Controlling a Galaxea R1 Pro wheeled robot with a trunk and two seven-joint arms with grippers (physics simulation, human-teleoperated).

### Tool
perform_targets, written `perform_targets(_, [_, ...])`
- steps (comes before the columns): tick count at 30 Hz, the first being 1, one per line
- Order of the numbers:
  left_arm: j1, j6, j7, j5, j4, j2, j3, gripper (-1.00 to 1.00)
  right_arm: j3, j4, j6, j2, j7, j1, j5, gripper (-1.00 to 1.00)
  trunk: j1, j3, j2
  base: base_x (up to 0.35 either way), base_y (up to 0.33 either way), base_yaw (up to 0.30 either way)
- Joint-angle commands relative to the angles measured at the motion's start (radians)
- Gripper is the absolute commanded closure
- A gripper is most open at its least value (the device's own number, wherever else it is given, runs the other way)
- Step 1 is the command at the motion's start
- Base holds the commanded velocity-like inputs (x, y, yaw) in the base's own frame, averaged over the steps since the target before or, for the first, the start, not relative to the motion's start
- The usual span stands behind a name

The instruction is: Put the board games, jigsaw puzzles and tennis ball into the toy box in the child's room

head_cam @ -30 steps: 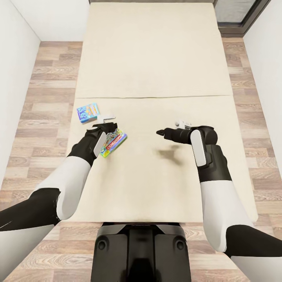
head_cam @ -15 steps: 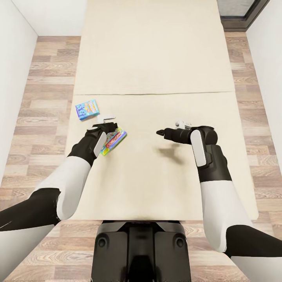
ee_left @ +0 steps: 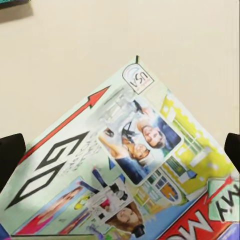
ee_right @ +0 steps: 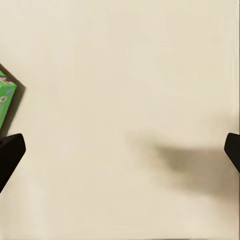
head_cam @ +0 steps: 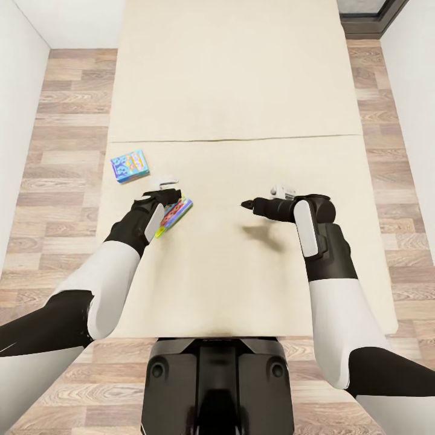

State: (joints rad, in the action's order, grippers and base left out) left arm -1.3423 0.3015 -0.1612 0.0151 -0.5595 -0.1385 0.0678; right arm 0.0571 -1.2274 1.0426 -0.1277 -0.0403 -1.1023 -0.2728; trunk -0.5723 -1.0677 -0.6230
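Both board games, one (head_cam: 176, 212) under the spread left gripper (head_cam: 162, 192) and one (head_cam: 130, 165) beyond, lie on the bed (head_cam: 241, 90); the right gripper (head_cam: 246, 205), jaws spread, holds nothing.

Two board games lie flat on the cream bed (head_cam: 241, 90): a light blue box (head_cam: 129, 165) near its edge, and a colourful box (ee_left: 120, 165) (printed "GO", perhaps partly lifted) close beside it.

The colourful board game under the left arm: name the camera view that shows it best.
Left wrist view: the board game spreads across it, its printed "GO" arrow readable. Head view has it half hidden beneath the left tool. Right wrist view catches a green corner.
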Motion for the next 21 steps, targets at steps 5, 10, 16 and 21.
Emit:
perform_targets(5, [0.000,0.005,-0.001,0.002,-0.002,0.000,0.003,-1.00,0.003,-0.001,0.005,-0.001,-0.004,-0.001,0.003,-1.00,0.000,-0.002,-0.001,0.000,0.000,-0.169])
perform_targets(10, [0.000,0.004,-0.001,0.003,-0.003,0.000,0.003,-1.00,0.002,-0.001,0.005,-0.001,-0.004,-0.001,0.003,-1.00,0.000,-0.003,-0.001,0.000,0.000,-0.053])
perform_targets(16, [0.000,-0.009,-0.002,0.003,-0.005,-0.001,0.003,-1.00,0.001,-0.001,0.005,-0.001,-0.004,-0.001,0.003,-1.00,0.000,-0.003,-0.001,0.000,0.000,-0.015])
perform_targets(21, [0.000,-0.019,-0.003,0.003,-0.007,-0.003,0.004,-1.00,0.000,-0.001,0.005,-0.002,-0.004,-0.001,0.003,-1.00,0.000,-0.003,-0.001,0.000,0.000,-0.003])
